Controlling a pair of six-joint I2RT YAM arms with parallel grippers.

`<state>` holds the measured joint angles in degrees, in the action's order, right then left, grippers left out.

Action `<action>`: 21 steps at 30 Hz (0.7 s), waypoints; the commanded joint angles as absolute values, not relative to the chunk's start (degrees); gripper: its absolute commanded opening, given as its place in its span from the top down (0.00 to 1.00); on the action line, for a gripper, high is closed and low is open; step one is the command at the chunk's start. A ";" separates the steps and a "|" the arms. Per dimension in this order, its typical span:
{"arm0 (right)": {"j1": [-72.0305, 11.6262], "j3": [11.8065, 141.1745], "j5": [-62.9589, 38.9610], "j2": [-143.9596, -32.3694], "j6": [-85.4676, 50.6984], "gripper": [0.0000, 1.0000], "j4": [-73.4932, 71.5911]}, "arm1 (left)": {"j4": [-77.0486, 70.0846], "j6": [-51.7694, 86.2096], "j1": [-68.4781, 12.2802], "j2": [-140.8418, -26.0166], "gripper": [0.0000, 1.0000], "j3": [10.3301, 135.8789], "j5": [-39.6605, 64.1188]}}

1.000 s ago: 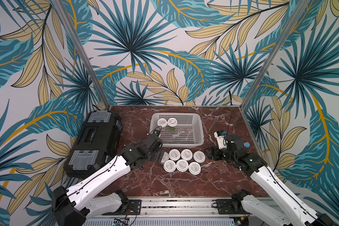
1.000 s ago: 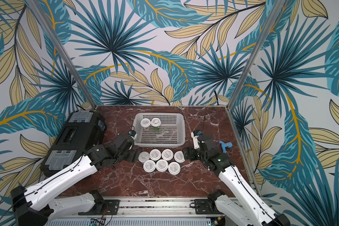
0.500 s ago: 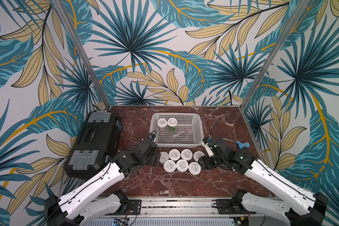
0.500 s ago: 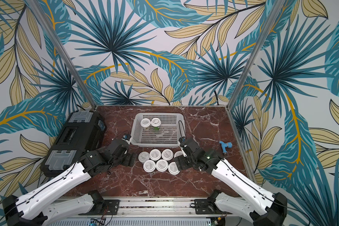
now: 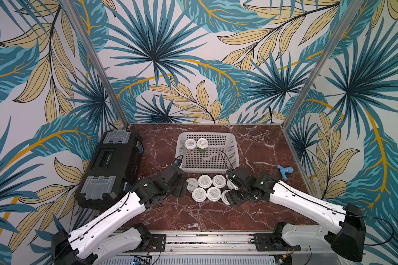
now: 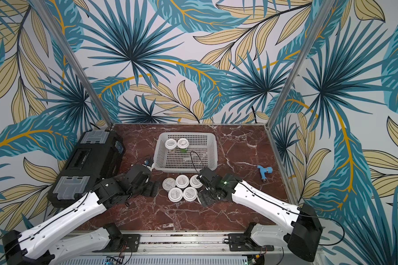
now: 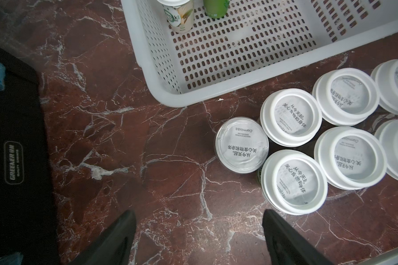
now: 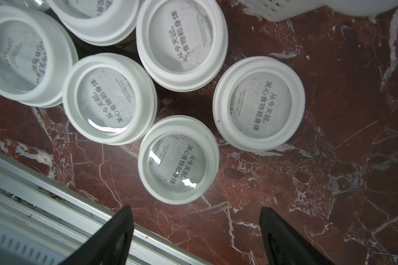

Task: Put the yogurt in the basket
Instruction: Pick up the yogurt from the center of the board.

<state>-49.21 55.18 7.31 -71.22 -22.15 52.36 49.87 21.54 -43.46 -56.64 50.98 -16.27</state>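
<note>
Here, stretched low and forward, left pincer [image 7: 197, 214] wide beside the yogurt [image 5: 205, 181], right pincer [image 8: 194, 209] wide, empty.

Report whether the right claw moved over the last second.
Yes. The right claw shifted away from the basket, toward the front rail.

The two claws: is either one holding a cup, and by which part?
Neither. The left gripper and right gripper are both open and empty, beside the yogurt cups.
</note>
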 commanded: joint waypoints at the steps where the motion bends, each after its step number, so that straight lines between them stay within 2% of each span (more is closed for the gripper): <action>1: -49.75 54.67 7.82 -72.58 -22.76 0.13 50.93 | 49.00 22.21 -43.60 -56.12 0.10 49.22 -16.19; 21: -49.82 54.05 8.04 -78.37 -22.81 0.16 46.32 | 48.78 23.12 -43.74 -55.20 0.10 48.56 -14.95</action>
<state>-49.50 54.89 7.31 -77.43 -22.17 46.94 49.84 22.57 -43.53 -56.14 50.37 -15.46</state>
